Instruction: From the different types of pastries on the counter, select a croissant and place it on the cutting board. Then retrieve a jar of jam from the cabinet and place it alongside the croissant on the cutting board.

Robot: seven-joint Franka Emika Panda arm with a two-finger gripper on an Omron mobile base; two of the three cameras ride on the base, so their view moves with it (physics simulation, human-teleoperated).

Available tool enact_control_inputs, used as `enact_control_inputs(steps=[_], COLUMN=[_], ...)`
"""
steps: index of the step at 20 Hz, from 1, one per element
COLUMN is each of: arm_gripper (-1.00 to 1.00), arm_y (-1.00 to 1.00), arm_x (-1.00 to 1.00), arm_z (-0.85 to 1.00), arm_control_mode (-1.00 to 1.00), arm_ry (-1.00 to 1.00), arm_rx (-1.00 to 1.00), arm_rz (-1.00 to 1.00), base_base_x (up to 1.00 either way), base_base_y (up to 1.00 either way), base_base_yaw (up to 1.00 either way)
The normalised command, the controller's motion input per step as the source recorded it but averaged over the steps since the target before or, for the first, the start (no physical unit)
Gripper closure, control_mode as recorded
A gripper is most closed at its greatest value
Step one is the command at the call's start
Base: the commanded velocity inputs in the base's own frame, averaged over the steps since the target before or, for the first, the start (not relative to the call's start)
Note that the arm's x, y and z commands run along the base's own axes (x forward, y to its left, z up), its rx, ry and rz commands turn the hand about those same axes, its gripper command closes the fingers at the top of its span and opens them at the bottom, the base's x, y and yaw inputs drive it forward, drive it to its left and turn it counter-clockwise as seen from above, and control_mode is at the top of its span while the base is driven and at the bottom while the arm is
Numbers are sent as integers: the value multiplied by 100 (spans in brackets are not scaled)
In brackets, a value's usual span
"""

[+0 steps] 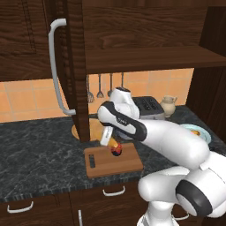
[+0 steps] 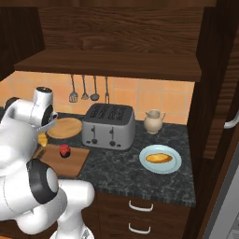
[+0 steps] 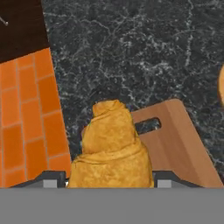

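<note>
A: Fingers first. In the hand view the gripper (image 3: 109, 181) has its two tips either side of the croissant (image 3: 110, 148), closed on it; the pastry bulges up between them.

B: Agreed, we call it gripped. In the left base view the gripper (image 1: 107, 140) sits low over the cutting board (image 1: 126, 164), a sliver of croissant (image 1: 114, 144) at its tip.

A: We can't tell if the croissant touches the wood or hangs just above.

B: Jar of jam (image 1: 117, 152) is on the board, just beside the croissant. The right base view shows the jar (image 2: 64, 150) on the board (image 2: 77, 163) too, red lid up.

A: Board's slot handle points left in the left base view. Counter (image 1: 39, 154) is dark marbled stone.

B: Outward: round tan dish (image 2: 64, 127) behind the board, toaster (image 2: 108, 125) beside it, beige jug (image 2: 153, 121) further right, pale blue plate (image 2: 161, 159) with an orange-golden oval pastry (image 2: 159, 158).

A: Room: orange tile backsplash (image 1: 26, 101), utensils (image 2: 84, 88) hanging on it, dark wood shelf overhead.

B: Cabinet (image 1: 75, 66) door stands open, edge-on to us, with its long curved grey handle (image 1: 56, 66). Drawers with pale handles below the counter.
</note>
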Motion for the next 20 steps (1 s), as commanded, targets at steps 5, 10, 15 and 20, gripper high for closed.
enact_control_inputs(steps=[5,10,15,20], arm_gripper=[100,100,100,100], arm_y=[2,0,7,-1], arm_x=[3,11,8,20], arm_z=[-24,-28,-21,-33], arm_control_mode=[-100,-100,-100,-100], arm_ry=[11,23,9,7], arm_rx=[-7,-18,-9,0], arm_rz=[-28,-69,-46,-37], base_base_x=[0,0,0,0], base_base_y=[0,0,0,0], base_base_yaw=[0,0,0,0])
